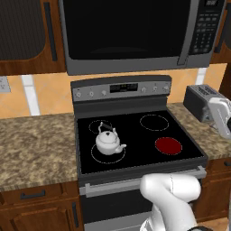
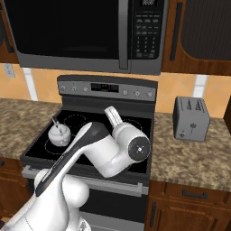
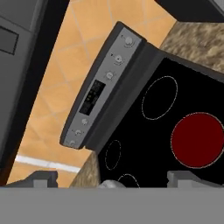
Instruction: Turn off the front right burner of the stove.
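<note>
Fingertips point(image 3: 43, 178) of the gripper point(image 3: 114, 179) rise as two small grey tips at the bottom of the hand view, set wide apart with nothing between them. Beyond them, in that rolled view, lies the stove point(image 3: 131, 94), its black glass top crossing the frame at a slant. On the glass, the front right burner point(image 3: 197, 140) glows solid red, beside a zone drawn as a thin white ring. Farther out runs the grey control panel point(image 3: 101, 89) with small knobs and a dark display.

From the left base view, the red burner sits at the near right of the cooktop, well apart from the white kettle point(image 1: 108, 141) on the near left zone. A toaster point(image 1: 201, 101) stands on the counter to the right, and a microwave point(image 1: 135, 31) hangs above.
</note>
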You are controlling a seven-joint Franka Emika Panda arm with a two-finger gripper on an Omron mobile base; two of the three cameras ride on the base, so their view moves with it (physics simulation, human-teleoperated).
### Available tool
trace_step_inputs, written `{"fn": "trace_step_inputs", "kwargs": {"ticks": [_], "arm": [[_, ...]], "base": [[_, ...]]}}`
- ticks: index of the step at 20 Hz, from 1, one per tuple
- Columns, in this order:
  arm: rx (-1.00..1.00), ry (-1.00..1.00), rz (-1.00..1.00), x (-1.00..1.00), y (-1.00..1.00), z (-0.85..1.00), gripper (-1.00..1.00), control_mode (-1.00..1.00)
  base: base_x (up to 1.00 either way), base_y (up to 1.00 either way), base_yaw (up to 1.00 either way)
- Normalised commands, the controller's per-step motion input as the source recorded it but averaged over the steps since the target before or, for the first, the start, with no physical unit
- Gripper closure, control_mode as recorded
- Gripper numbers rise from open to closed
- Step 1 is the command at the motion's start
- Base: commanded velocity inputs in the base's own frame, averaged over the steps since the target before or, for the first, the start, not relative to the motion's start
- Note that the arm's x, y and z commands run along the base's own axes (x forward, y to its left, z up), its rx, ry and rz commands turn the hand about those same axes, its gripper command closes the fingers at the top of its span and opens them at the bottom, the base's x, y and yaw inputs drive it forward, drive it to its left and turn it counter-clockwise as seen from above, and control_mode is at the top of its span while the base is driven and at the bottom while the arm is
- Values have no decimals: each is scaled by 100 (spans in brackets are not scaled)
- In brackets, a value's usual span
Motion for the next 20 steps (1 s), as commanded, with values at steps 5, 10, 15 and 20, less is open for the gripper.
{"fn": "trace_step_inputs", "kwargs": {"ticks": [5, 10, 15, 20], "arm": [[1, 7, 0, 82, -33, 0, -100, -100], [3, 5, 0, 81, -24, 0, -100, -100], [10, 0, 0, 85, -6, -1, -100, -100], [15, -2, 0, 66, 0, -11, -100, -100]], "base": [[0, 0, 0], [0, 0, 0], [0, 0, 0], [0, 0, 0]]}}
